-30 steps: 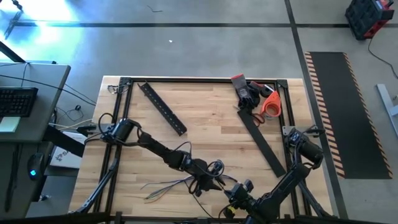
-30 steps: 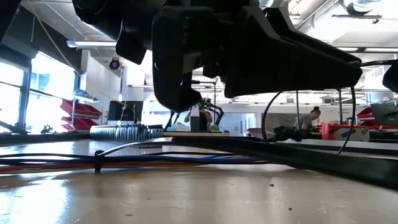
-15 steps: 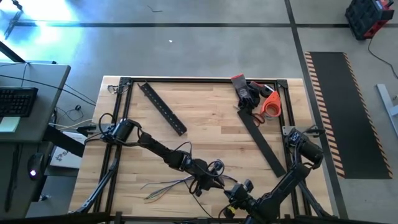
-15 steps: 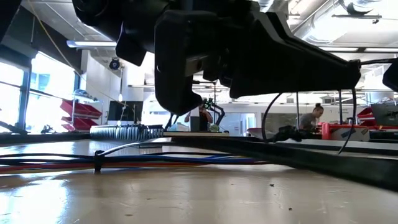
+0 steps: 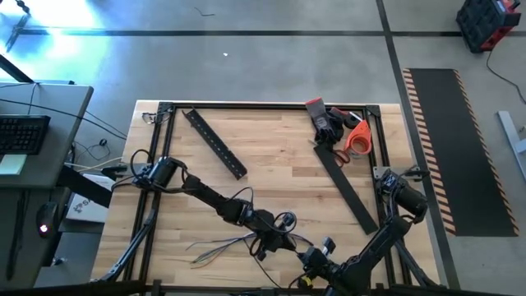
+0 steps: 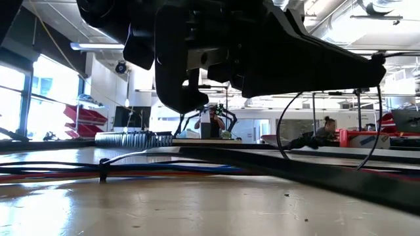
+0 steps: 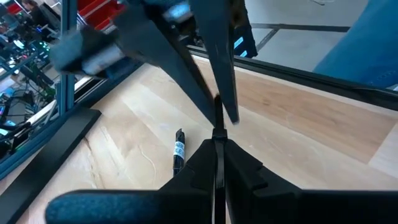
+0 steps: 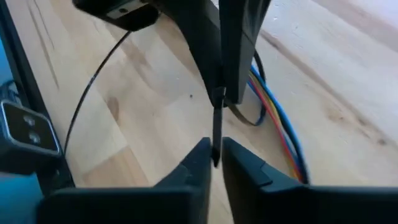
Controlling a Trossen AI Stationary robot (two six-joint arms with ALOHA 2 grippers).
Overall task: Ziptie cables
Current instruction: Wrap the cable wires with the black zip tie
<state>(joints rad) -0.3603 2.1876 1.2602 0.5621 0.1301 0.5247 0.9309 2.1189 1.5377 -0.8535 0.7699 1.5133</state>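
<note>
The wooden table (image 5: 279, 168) takes up the lower middle of the high view inside a black frame. The left arm (image 5: 201, 193) reaches in from 9 o'clock and slants down toward 6 o'clock. The right arm (image 5: 386, 238) comes from the 4 o'clock corner and bends low along the near edge, so both wrists meet near 6 o'clock.

A long flat black strip (image 5: 345, 191) lies on a slant at 3 o'clock. A shorter perforated black bar (image 5: 215, 144) lies at 11 o'clock. An orange tape roll (image 5: 359, 138) sits at 1 o'clock beside a red-and-black item (image 5: 323, 122).

The cables (image 5: 218, 245) fan out loosely on the table at 7 o'clock. They lie at 9 o'clock of the two wrists, with their near ends running in under the left arm's wrist. In the low view they lie flat on the table as blue and red strands, with a thin black band around them.

The left end effector (image 7: 217, 144) is clenched on a thin black zip tie (image 7: 217, 127), which rises straight from its tips to the other arm's tips. The right end effector (image 8: 215, 152) faces it head-on with the same zip tie at its tip. Whether it is grasping the zip tie cannot be told. Blue, yellow and red strands run just behind it.

A small black piece with a white label (image 7: 178, 149) lies on the table near the left end effector. Its writing is too small to read.
</note>
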